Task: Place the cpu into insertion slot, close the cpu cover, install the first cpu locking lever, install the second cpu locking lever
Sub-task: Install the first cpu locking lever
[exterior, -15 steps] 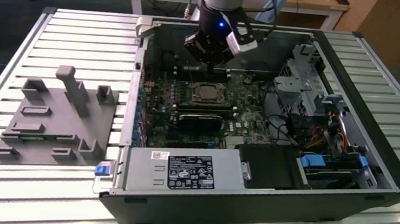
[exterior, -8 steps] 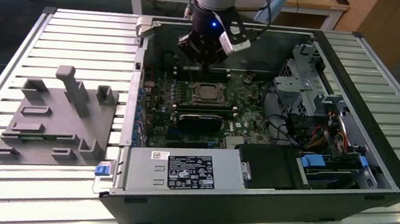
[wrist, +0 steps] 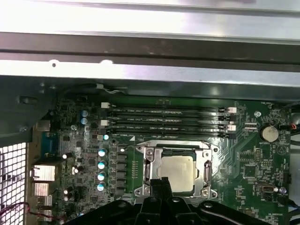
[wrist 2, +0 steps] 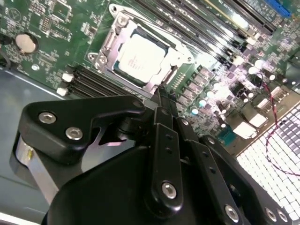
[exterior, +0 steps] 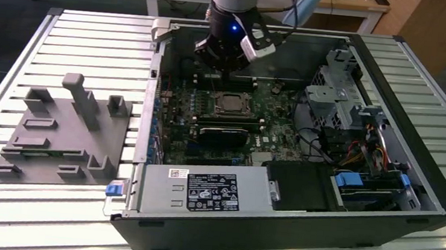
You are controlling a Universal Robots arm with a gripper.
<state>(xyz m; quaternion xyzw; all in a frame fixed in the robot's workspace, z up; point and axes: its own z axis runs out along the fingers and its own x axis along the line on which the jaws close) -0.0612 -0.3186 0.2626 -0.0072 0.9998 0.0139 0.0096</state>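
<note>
The cpu (wrist: 177,169) lies flat in the insertion slot (wrist 2: 124,75) on the green board, its pale silver face up. The cpu cover (wrist: 176,151), a silver frame with a square window, lies down around it. The chip (exterior: 229,104) also shows in the exterior view, in the middle of the open computer case. My gripper (wrist: 159,182) hangs just above the socket's edge, shut, with nothing between its black fingers (wrist 2: 158,101). In the exterior view the gripper (exterior: 225,75) stands over the board just behind the socket.
Long black memory slots (wrist: 166,119) run beside the socket toward the case wall (wrist: 150,47). A thin black card stands in front of the socket. Drive cage (exterior: 346,99) and cables stand on the exterior view's right. A grey fixture (exterior: 61,129) lies on the slatted table.
</note>
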